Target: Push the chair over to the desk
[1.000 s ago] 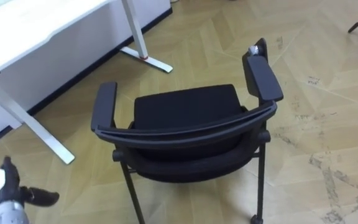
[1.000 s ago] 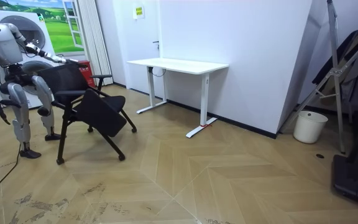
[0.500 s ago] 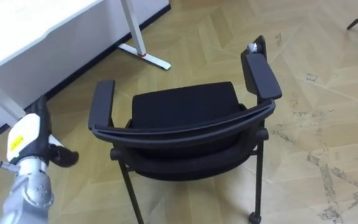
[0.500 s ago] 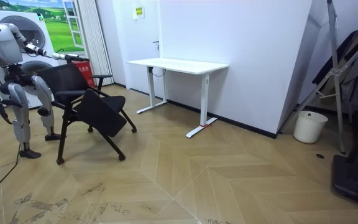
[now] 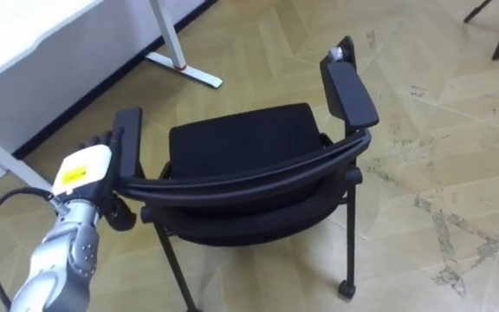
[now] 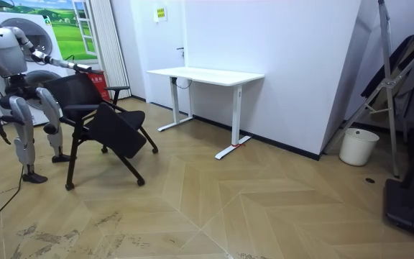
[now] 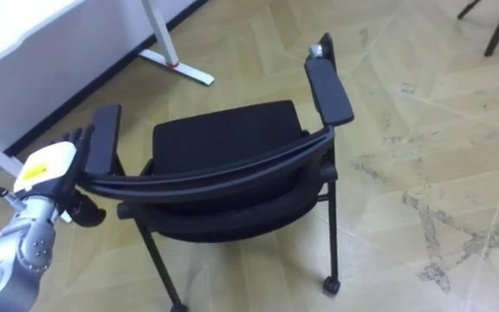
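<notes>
A black chair (image 5: 241, 152) with two armrests and small wheels stands on the wood floor just in front of me, its back rail nearest. My left hand (image 5: 83, 172) is at the left end of the back rail. Its straight fingers (image 7: 72, 137) lie beside the left armrest (image 5: 128, 143), and its thumb (image 5: 121, 214) hangs below the rail. The hand is open; I cannot tell whether it touches the chair. In the room view I stand behind the chair (image 6: 95, 108) with the left arm stretched out to it. My right hand (image 6: 1, 128) hangs at my side, too small to read.
A white desk (image 5: 24, 35) stands ahead to the left, its leg foot (image 5: 184, 69) near the chair's front; in the room view the desk (image 6: 207, 74) is against the white wall. Farther on the room view's right are a white bin (image 6: 358, 146) and a rack (image 6: 390, 86).
My left hand has risen from the lower left corner up to the left end of the chair's back rail. The picture has shifted a little; the chair stands as before.
</notes>
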Controlling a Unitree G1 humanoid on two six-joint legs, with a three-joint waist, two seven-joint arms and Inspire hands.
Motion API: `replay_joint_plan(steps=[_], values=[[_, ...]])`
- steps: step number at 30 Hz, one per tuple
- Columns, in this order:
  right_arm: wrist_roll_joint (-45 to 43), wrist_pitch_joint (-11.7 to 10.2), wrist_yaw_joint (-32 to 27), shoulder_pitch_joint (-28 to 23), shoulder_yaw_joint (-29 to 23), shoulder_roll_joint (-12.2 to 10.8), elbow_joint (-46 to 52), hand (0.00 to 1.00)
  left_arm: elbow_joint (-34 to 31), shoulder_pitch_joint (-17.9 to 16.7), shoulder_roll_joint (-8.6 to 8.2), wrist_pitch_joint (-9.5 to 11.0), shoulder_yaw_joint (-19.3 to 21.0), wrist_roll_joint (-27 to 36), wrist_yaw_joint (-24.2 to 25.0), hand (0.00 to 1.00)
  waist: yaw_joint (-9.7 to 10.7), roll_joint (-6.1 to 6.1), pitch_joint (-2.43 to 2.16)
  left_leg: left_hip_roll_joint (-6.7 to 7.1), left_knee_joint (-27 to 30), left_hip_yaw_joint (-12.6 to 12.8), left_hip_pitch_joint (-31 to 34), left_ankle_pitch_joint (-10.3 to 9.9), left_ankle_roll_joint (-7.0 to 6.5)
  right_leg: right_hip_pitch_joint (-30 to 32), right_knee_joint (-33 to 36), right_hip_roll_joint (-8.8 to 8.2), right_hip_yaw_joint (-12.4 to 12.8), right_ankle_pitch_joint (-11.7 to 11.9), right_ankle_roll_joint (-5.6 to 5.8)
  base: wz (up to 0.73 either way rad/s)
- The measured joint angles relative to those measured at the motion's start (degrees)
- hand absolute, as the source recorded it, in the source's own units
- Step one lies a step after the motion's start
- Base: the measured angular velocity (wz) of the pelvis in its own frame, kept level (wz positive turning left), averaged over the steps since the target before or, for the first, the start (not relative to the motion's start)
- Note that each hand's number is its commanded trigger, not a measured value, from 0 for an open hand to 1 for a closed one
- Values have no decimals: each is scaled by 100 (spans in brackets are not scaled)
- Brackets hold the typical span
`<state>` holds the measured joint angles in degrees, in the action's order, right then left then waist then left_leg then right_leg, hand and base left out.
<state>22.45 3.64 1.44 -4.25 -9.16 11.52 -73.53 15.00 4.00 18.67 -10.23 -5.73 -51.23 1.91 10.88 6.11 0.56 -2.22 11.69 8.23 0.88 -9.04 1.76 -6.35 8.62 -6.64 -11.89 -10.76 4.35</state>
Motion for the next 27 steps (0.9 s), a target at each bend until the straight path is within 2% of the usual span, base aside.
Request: replay_joint_plan(steps=[5,10,13,15,22,27], values=[[27,-4,-19,33,0,0,-12,0,-654,-2,51,-158,-125,-149,571,0,-21,-6,11,16,17,-59,14,2,-2,-27,0,-4,-43,0,0,7],[53,-17,-102,143,5,0,-106,0,-1139,1,95,-213,-123,-241,813,0,-28,-25,24,21,66,-89,-7,2,-2,-51,-7,-12,-71,-17,8,2],[265,-42,-100,178,61,11,-198,0,-1386,42,177,-280,-156,-236,1027,0,-28,-25,25,21,105,-95,11,1,-1,-54,-9,-11,-62,-56,-6,3],[302,-40,-66,136,126,18,-196,0,-1731,41,296,-366,-281,-236,1283,0,-44,-17,19,24,106,-97,10,1,-1,-54,-7,-11,-42,-62,-7,0],[304,-54,6,163,233,9,-202,0,-2088,39,312,-545,-362,-238,1794,0,-35,3,5,32,112,-95,53,1,-1,-17,-3,-14,-8,-61,-8,0],[222,-67,-1,212,228,9,-209,0,-2181,42,310,-578,-370,-225,2136,0,8,7,2,37,112,-94,49,1,-1,-19,8,-16,52,-60,-8,0]])
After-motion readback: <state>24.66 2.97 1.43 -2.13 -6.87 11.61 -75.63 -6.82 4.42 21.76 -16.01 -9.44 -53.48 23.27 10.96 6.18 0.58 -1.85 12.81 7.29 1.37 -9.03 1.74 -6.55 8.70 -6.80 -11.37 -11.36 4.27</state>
